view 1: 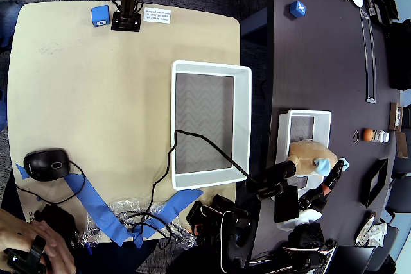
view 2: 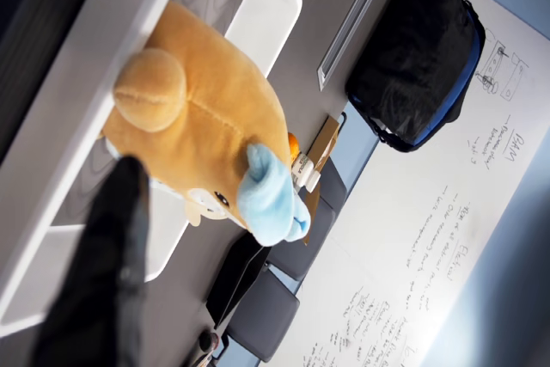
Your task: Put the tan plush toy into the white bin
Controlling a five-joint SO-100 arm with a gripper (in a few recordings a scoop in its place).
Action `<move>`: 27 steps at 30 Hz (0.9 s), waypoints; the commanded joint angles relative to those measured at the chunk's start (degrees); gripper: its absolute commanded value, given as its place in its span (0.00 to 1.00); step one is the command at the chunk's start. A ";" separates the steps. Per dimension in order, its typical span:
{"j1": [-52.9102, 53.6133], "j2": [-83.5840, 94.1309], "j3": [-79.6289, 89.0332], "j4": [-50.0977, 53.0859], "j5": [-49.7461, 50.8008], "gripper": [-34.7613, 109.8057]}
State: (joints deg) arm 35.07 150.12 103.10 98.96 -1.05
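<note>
- Overhead view: tan plush toy [view 1: 313, 156] at 4 o'clock, over near end of smaller bin [view 1: 308, 134], well apart from white bin [view 1: 243, 120]
- Gripper [view 1: 334, 172] beside toy; cannot tell whether clamped
- Likely light, soft, squashy; best pinched across round body

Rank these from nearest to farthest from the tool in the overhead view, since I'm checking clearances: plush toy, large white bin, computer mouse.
1. Plush toy, right beside the tool, over the small bin at right.
2. Large white bin, centre, to the tool's left.
3. Mouse, far left on the tan table.
</note>
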 commanded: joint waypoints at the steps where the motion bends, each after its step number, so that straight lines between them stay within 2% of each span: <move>1: 22.85 0.00 -3.60 0.35 -4.13 0.75; 15: 22.85 -0.09 -4.48 0.44 -4.04 0.75; 21: 22.94 -0.88 -11.69 0.53 -3.69 0.75; 27: 23.82 -4.31 -16.52 0.62 8.09 0.75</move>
State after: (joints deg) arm 57.57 148.10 92.20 98.96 1.14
